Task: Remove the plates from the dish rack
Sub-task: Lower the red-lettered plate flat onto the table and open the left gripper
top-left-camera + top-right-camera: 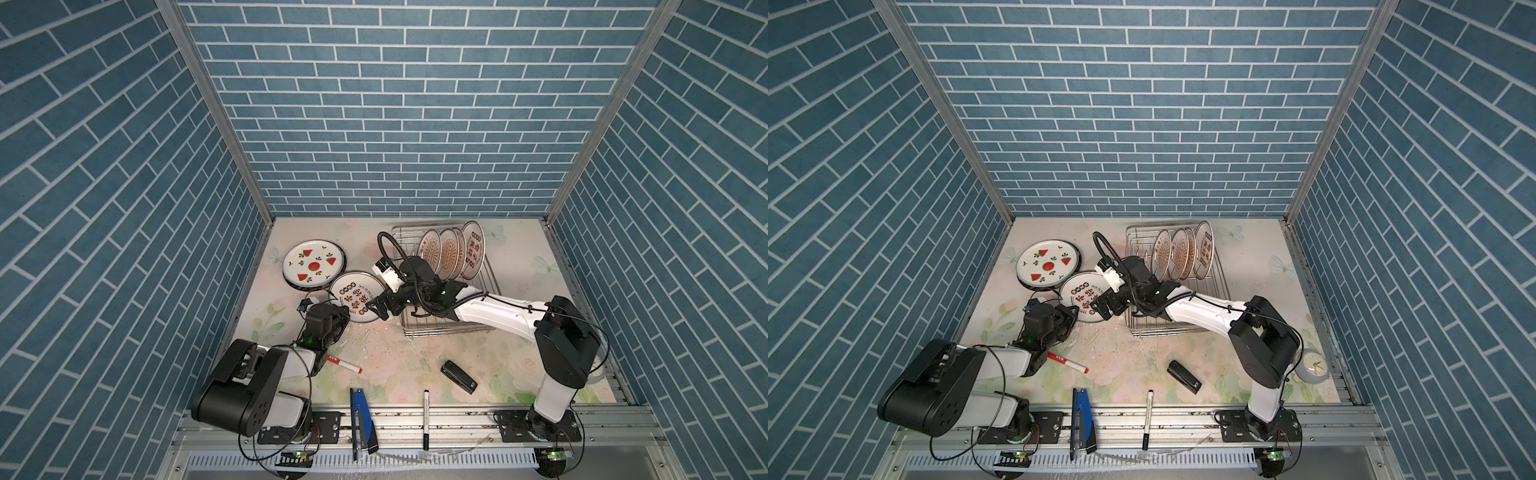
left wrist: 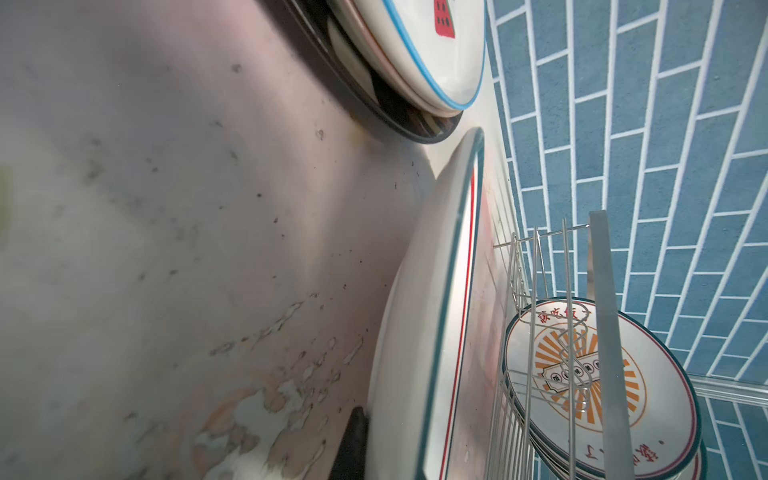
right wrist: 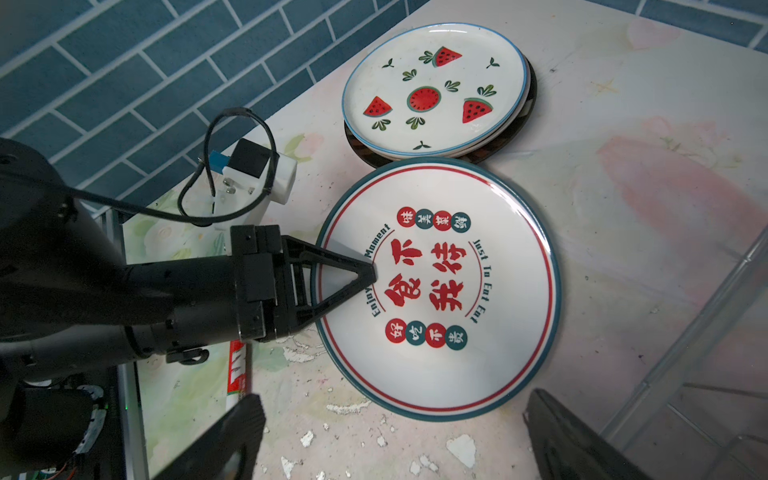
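**Lettered plate pinched by its rim, four more in the rack**

At the left of both top views, the watermelon plates [image 1: 313, 262] lie stacked flat on the table [image 1: 415, 357]. Just right of them, the left gripper [image 3: 368, 275] is clamped on the rim of the lettered plate [image 3: 449, 291], which sits low beside the stack. The right gripper [image 1: 379, 311] hovers at its other edge, jaws spread wide, holding nothing. Further right, four racked plates [image 1: 451, 253] stand on edge in the dish rack [image 1: 488, 274]. They look glazed, stiff, probably heavy and slick, so I'd pinch each firmly by its upper rim.
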{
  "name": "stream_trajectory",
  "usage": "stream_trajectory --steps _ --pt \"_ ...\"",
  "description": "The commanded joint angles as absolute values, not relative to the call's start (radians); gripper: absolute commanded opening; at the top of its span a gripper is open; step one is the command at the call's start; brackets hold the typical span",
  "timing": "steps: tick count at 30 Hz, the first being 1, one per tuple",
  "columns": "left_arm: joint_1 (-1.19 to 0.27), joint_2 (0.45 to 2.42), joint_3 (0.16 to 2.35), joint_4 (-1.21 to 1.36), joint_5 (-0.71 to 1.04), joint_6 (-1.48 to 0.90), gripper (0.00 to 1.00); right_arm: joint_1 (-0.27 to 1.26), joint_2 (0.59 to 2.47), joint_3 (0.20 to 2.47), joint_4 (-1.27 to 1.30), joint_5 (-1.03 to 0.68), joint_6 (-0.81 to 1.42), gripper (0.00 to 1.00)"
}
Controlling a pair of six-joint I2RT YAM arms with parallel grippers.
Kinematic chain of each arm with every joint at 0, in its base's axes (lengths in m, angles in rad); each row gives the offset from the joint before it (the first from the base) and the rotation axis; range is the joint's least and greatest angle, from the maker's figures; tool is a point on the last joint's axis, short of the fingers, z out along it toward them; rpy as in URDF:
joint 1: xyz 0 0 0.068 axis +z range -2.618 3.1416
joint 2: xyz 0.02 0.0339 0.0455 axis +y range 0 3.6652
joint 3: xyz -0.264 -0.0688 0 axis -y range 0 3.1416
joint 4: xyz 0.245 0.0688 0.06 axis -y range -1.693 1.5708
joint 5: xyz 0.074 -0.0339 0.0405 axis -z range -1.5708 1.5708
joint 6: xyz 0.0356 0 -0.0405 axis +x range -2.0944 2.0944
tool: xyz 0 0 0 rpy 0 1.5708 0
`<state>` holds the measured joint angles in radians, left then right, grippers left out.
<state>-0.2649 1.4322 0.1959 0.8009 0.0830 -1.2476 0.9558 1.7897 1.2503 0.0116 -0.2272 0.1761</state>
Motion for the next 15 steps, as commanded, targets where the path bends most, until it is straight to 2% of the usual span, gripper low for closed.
stream_trajectory --steps 1,4,8,12,15 --pt "-0.256 1.485 0.192 0.927 0.092 -1.255 0.08 0.962 1.808 1.289 0.013 -0.213 0.143 0.99" --pt "-0.256 1.523 0.218 0.9 0.105 -1.26 0.12 0.961 1.812 1.292 0.013 -0.216 0.143 0.99" --pt "-0.255 1.567 0.203 0.999 0.115 -1.272 0.15 0.961 1.813 1.293 0.01 -0.208 0.141 0.99" --pt "-0.255 1.563 0.211 0.968 0.117 -1.273 0.27 0.962 1.813 1.295 0.007 -0.201 0.141 0.99" --pt "-0.255 1.581 0.205 1.001 0.121 -1.273 0.28 0.962 1.818 1.297 0.006 -0.199 0.141 0.99"
